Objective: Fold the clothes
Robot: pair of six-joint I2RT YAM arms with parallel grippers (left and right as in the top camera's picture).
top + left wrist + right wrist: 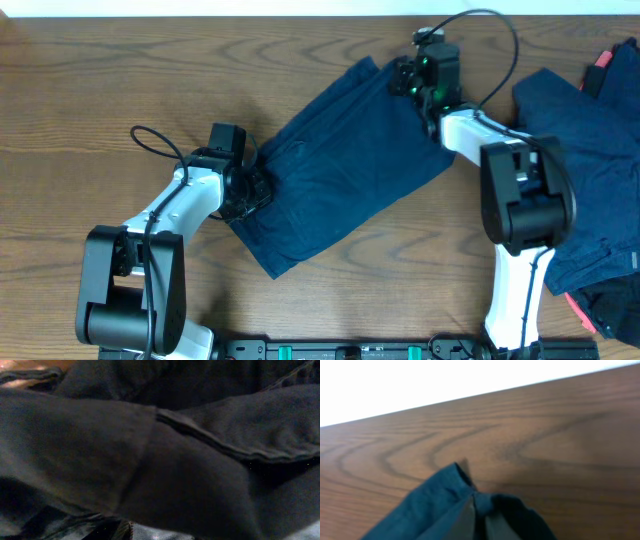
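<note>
One of the dark navy clothes point(340, 170) lies spread diagonally across the middle of the wooden table point(90, 90). My right gripper point(400, 78) is at its far right corner. In the right wrist view the right gripper point(479, 508) is shut, pinching a small fold of the blue cloth point(435, 505) just above the wood. My left gripper point(257, 190) sits at the garment's near left edge. The left wrist view is filled by dark, creased cloth point(150, 460) with a seam, so its fingers are hidden and the jaws cannot be judged.
A heap of more navy clothes point(590, 160) lies at the right side, behind the right arm. A small red-pink object point(601, 58) shows at its far edge and another red bit point(583, 312) near the front. The table's far edge point(470, 397) runs close beyond the right gripper.
</note>
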